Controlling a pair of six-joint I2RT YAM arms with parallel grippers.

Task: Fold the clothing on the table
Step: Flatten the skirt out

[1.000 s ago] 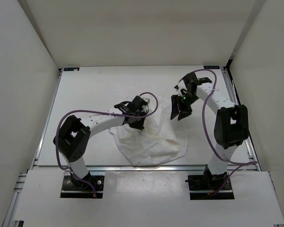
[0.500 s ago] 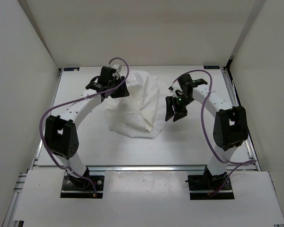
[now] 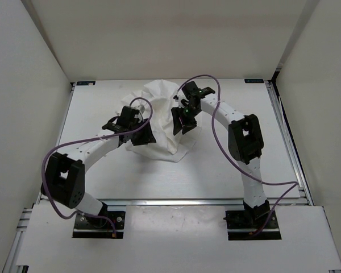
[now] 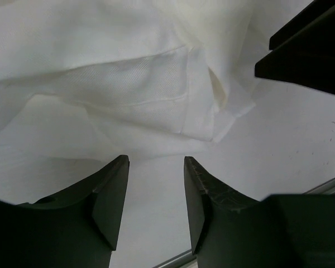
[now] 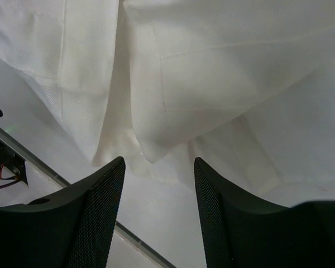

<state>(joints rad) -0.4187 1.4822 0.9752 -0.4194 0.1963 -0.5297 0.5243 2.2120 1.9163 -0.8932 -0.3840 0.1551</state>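
Note:
The white clothing [image 3: 161, 108] lies bunched in loose folds at the back middle of the table [image 3: 102, 176]. My left gripper [image 3: 143, 136] hovers at its left near edge, open, with nothing between the fingers. In the left wrist view the left gripper [image 4: 156, 167] is over bare table, and the clothing [image 4: 128, 84] with a seam and a hanging corner lies just ahead. My right gripper [image 3: 179, 124] sits over the clothing's right side, also open and empty. In the right wrist view the right gripper [image 5: 159, 167] has the folds of the clothing [image 5: 212, 72] just beyond its tips.
An aluminium rail [image 3: 170, 201] runs along the table's near edge and another rail [image 3: 285, 136] along the right side. White walls [image 3: 28, 85] close in the left, back and right. The right gripper's black fingers [image 4: 307, 50] show in the left wrist view.
The left gripper carried the clothing from the near middle to the back, let go and drew back toward me. The right arm swung left over the clothing.

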